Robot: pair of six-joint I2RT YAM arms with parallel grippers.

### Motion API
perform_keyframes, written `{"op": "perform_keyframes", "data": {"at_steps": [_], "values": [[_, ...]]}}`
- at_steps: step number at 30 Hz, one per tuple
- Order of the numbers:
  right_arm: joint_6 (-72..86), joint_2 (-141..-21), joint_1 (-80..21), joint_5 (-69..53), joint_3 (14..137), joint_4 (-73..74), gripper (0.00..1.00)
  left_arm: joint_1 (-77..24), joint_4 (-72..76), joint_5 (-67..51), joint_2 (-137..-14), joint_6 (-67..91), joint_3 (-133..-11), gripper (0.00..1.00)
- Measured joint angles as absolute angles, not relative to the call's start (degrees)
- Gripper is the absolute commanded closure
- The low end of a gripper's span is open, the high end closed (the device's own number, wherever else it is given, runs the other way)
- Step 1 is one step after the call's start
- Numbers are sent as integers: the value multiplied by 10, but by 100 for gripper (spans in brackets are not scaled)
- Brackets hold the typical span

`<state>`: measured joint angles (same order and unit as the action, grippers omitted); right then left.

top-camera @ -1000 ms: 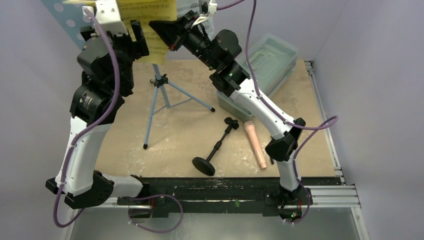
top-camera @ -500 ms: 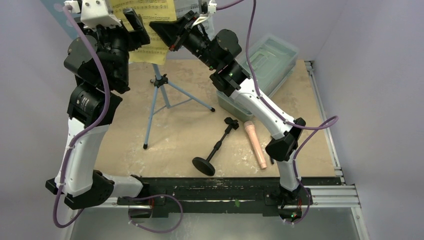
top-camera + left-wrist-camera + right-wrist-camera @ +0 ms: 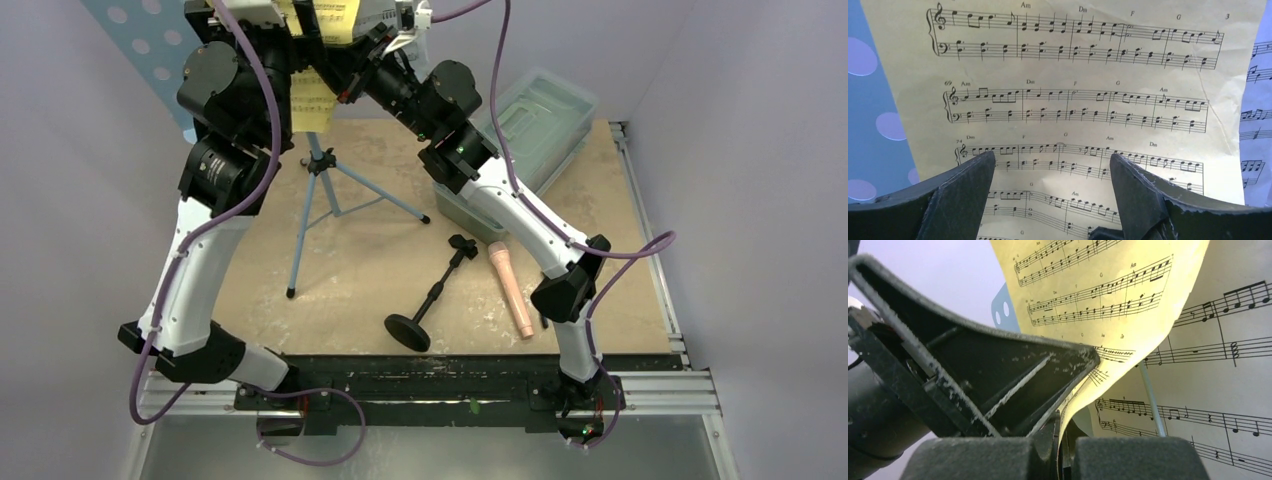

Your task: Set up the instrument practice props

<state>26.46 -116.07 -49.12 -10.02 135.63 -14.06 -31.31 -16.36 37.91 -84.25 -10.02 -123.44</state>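
mid-table: mic stand (image 3: pixel 435 290) and toy microphone (image 3: pixel 511 290) were laid flat, side by side, apart from both arms.
right gripper (image 3: pixel 1068 415): was pinched shut on the yellow sheet (image 3: pixel 1073 75), by its edge.
left gripper (image 3: pixel 1052 162): was spread wide and empty, faced squarely onto the sheet, staves running across the jaws.
far: music stand (image 3: pixel 140 50) was seen behind the sheet.

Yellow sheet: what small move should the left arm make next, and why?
Probably ease the open left tool forward to press the yellow sheet flat against the blue stand. The right tool pinches its edge, which bows off the white sheet behind.
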Motion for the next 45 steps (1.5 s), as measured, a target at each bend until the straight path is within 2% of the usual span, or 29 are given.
{"op": "perform_keyframes", "data": {"at_steps": [8,21,28,34,42,45], "values": [[256,-1161,-491,-100,1369,-142,100,-313,-204,366,-775,-90,-1202,5],[230,-1161,-491,-68,1384,-119,100,-313,-281,368,-760,-75,-1216,2],[229,-1161,-491,-41,1386,-99,100,-313,-337,393,-770,-57,-1225,5],[228,-1161,-491,-37,1386,-94,100,-313,-349,447,-729,-51,-1182,17],[218,-1161,-491,-37,1386,-91,100,-313,-330,555,-679,-67,-1091,14],[216,-1161,-491,-37,1386,-91,100,-313,-308,584,-685,-83,-1069,22]]}}
